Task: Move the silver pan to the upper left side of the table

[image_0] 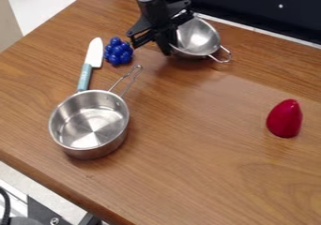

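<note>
Pan (89, 145): on the left part of the table (207, 172), toward the view's lower left; upright, mouth up; well apart from the gripper (162, 40)
Pan axis: runs slantwise, lower left to upper right of the view; round body at the lower end; wire handle points to upper right, toward the gripper
Gripper: hangs over the far part of the table, against the left side of the bowl (197, 39); cannot tell if spread, pressed together or pinching the rim
Bowl: silver, near the far edge; mouth tilted toward the view's right; wire loop points to lower right
Knife (93, 55): blade points away, up the view; blue handle runs down to the pan's far rim; contact there cannot be told
Grapes (118, 53): blue cluster; just right of the blade, between knife and gripper
Cone (285, 120): red; right part of the table; narrow end up the view
</note>
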You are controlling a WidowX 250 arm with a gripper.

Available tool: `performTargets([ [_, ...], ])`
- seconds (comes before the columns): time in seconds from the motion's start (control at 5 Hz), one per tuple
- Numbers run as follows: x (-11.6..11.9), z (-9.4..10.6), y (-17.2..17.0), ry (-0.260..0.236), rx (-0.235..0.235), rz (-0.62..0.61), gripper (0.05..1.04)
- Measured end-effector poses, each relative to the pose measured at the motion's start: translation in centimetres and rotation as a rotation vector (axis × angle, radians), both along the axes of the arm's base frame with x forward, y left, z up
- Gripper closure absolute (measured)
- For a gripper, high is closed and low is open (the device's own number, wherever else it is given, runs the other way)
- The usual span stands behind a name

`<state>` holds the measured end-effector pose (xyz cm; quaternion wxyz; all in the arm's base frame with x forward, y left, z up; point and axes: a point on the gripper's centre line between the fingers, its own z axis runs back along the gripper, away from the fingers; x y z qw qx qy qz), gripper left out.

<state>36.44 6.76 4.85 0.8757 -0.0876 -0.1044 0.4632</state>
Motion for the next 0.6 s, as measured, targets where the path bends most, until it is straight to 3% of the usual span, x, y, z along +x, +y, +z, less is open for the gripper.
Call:
performTargets([
  [0.2,-0.53,-0.23,0.32,0.035,0.019,0.008,0.863],
  [0.4,-0.36,-0.41,0.18,0.040,0.066,0.026,0.627],
  [0.6,-0.29,-0.40,0.19,0.036,0.069,0.030,0.337],
])
